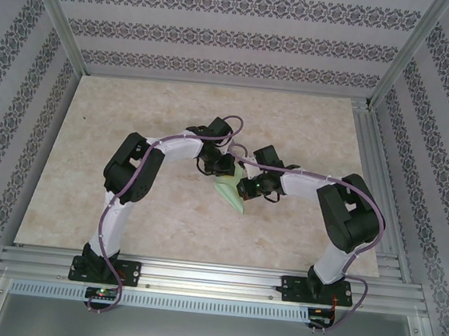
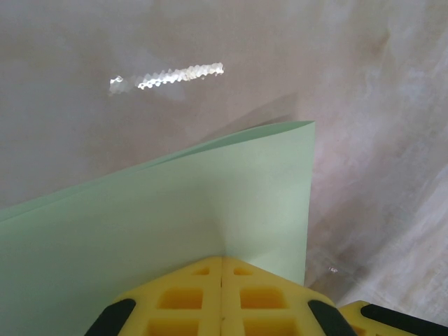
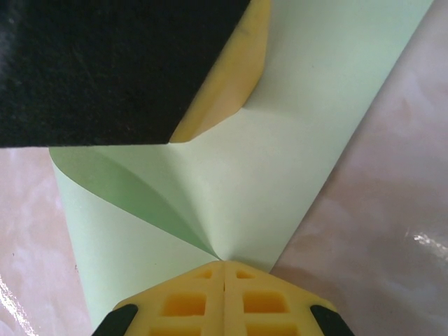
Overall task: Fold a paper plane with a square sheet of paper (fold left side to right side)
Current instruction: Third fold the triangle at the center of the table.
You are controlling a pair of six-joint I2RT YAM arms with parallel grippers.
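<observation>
Top external view: both arms bend inward over the marbled bench [image 1: 124,206], fenced by patterned walls [image 1: 222,39] and metal frame rails [image 1: 197,277], with purple cables [image 1: 114,221] looping along the arms. The left claw [image 1: 221,166] and right claw [image 1: 251,188] meet near the bench's middle, and the sheet of paper [image 1: 231,194] sits between and just under them. The claw bodies cover most of it, so from above a pale green pointed wedge pokes out toward the arm bases.

Right wrist view: the right claw [image 3: 222,264] is pinched tight on the paper [image 3: 301,140] where two curved creases run together. A yellow finger [image 3: 234,77] of the left claw, with its black pad, lies across the far left and hides that part of the sheet.

Left wrist view: the left claw [image 2: 222,260] is slightly open at the paper [image 2: 175,224], which rises ahead of it as a smooth, doubled, gently bowed layer. A yellow-and-black piece beside it at right is cut off and cannot be identified.
</observation>
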